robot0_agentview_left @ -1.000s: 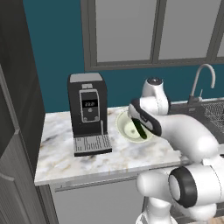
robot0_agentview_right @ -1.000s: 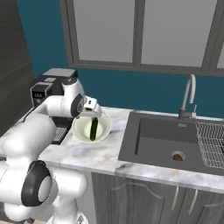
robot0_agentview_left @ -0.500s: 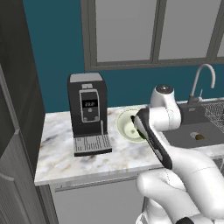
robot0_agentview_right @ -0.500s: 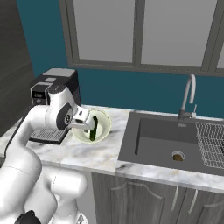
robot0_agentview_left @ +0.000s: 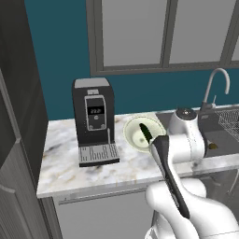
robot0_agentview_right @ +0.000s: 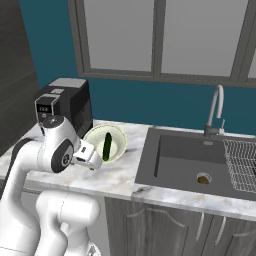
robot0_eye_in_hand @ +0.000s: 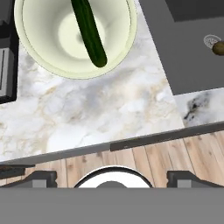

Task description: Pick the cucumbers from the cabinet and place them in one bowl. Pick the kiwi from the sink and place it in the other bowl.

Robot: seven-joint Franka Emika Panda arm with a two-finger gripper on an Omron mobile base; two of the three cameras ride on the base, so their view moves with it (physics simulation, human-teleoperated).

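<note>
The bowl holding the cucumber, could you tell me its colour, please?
Pale cream-yellow; the bowl shows best in the hand view, with the dark green cucumber inside.

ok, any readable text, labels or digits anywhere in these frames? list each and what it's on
Coffee machine front display: pale digits on a dark screen in the left base view, too small and blurred to read.
Coffee machine top panel, right base view: small pale marks, illegible.
Cream bowl, cucumber, sink, tap, marble counter: no text or labels visible.
</note>
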